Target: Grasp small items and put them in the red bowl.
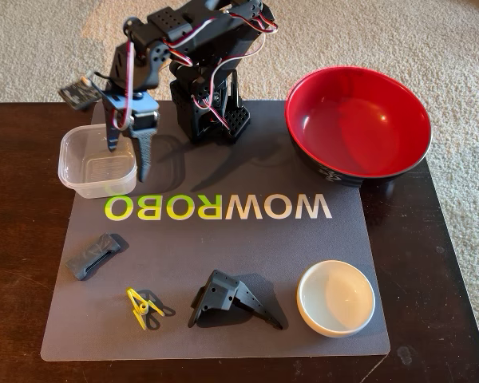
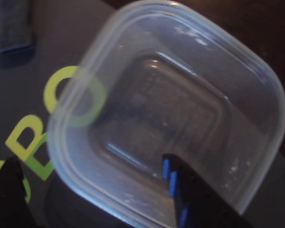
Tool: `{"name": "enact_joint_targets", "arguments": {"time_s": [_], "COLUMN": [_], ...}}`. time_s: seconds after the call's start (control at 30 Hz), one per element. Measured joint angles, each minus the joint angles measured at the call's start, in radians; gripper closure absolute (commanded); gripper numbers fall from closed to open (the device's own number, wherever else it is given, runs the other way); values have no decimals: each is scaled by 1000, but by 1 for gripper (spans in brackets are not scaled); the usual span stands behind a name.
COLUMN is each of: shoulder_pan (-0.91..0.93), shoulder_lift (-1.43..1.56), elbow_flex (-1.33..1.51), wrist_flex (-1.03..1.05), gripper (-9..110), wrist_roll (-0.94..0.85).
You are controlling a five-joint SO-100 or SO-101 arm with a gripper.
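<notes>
Hand (image 1: 128, 163) at upper left of the fixed view stands open, 1 finger inside the clear tub (image 1: 96, 163), 1 outside its right wall, nothing clamped. Red bowl (image 1: 357, 124) sits upper right; ribbed block (image 1: 93, 255), clip (image 1: 144, 307), bracket (image 1: 231, 298) and white dish (image 1: 336, 298) line the mat's (image 1: 223, 239) lower edge.

Fixed view bright, sharp; wrist view dim, blurred, perhaps defocused.

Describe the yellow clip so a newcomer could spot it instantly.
Start at the grey mat with the WOWROBO lettering in the fixed view. Along its near edge, the yellow clip lies between the dark grey ribbed block and the black bracket. It is the only yellow item.
</notes>
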Motion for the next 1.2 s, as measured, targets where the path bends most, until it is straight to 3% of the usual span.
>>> {"name": "enact_joint_targets", "arguments": {"time_s": [0.17,0.27,0.47,0.57,0.8,1.0,1.2], "shoulder_pan": [6,84,213,244,124,51,-48], "shoulder_lift": [247,449,265,-20,-604,-1092,-1150], "elbow_flex": [264,382,345,192,-253,-831,-1048], "wrist_flex": [-112,-48,-20,32,147,566,680], "gripper": [62,64,81,101,101,101,101], "wrist_roll": [170,264,468,534,428,339,288]}}
